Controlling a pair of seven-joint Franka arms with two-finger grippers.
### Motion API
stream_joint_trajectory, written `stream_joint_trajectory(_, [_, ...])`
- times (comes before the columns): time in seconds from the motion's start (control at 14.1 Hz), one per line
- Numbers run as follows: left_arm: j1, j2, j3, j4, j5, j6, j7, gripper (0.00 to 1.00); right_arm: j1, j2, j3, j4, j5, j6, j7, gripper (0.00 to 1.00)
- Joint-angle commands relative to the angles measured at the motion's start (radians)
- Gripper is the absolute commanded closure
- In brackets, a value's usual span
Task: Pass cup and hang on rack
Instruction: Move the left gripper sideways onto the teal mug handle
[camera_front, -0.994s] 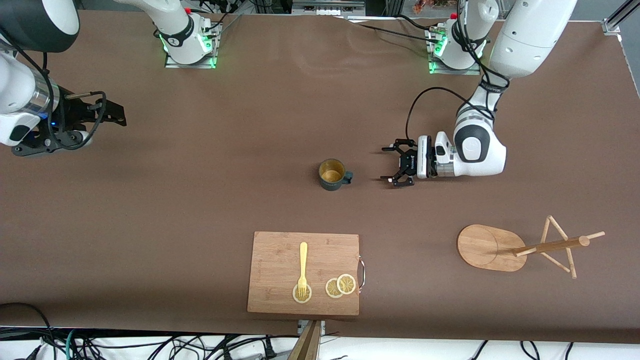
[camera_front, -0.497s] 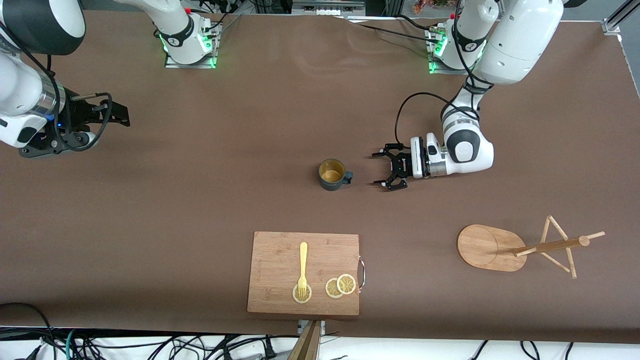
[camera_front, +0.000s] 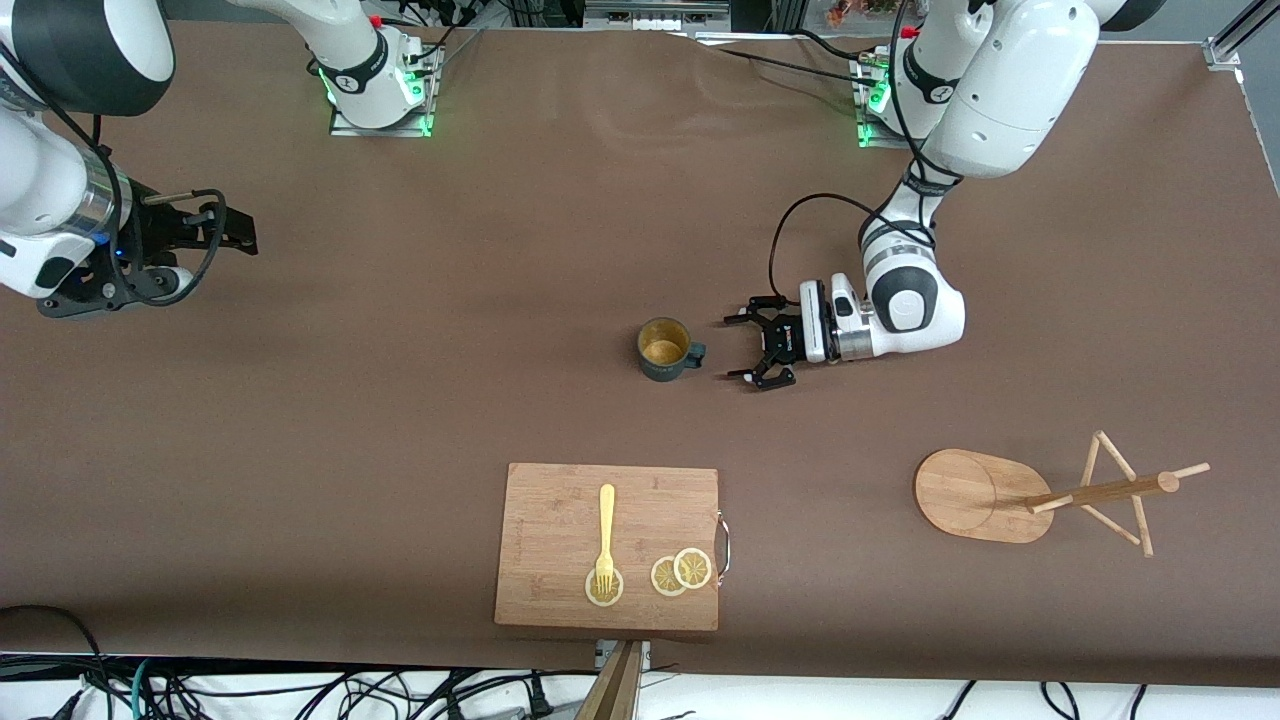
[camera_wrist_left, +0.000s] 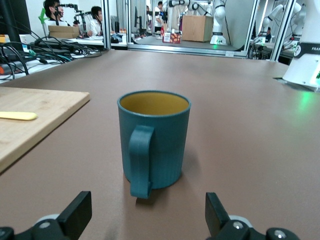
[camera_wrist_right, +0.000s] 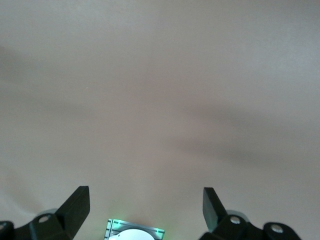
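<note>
Cutting board (camera_front: 560, 545): nearest the front camera, a bamboo board with a yellow fork (camera_front: 605, 535) and 3 lemon slices (camera_front: 680, 572) on it; the fork's tines rest on 1 slice.

Rack (camera_front: 985, 495): toward the left arm's end of the table, about as near the camera as the board. It appears to lie tipped, the pole and pegs stretched out along the table from the oval base – whether it stands or lies I cannot tell for sure.

Cup (camera_front: 664, 349): upright at mid-table, farther from the camera than the board, handle turned toward the left arm's end. In the left wrist view the teal ribbed mug (camera_wrist_left: 154, 140) faces the camera handle-first.

Left gripper (camera_front: 752, 349): low over the table just beside the cup's handle, fingers spread wide, nothing between them.

Change: over the last second the left gripper has slid toward the cup, from well apart to just short of the handle – jaws unchanged, cup unmoved.

Meaning: the approach looks nearly done; the pinch on handle or wall is not yet made.

Right gripper (camera_front: 215, 232): waits at the right arm's end of the table, fingers spread and empty; its wrist view shows bare table and, at the bottom edge, a white robot base on its metal plate.
</note>
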Motion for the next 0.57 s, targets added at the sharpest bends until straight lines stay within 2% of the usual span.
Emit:
stream_joint_trajectory(0.0, [-0.023,0.023,0.004,0.027,-0.043,0.03,0.051,0.0,-0.1,-0.019,0.064,-0.009,-0.013,0.014,-0.011,0.0])
stream_joint_trajectory(0.28, [-0.048,0.05,0.003,0.063,-0.076,0.034,0.051,0.0,-0.453,-0.034,0.412,-0.009,-0.03,0.017,0.003,0.0])
stream_joint_trajectory(0.43, [-0.061,0.068,-0.002,0.086,-0.09,0.036,0.051,0.0,-0.548,-0.055,0.504,-0.027,-0.058,0.046,0.056,0.0])
stream_joint_trajectory(0.5, [-0.068,0.072,-0.002,0.093,-0.104,0.05,0.051,0.0,-0.602,-0.081,0.564,-0.07,-0.059,0.084,0.097,0.0])
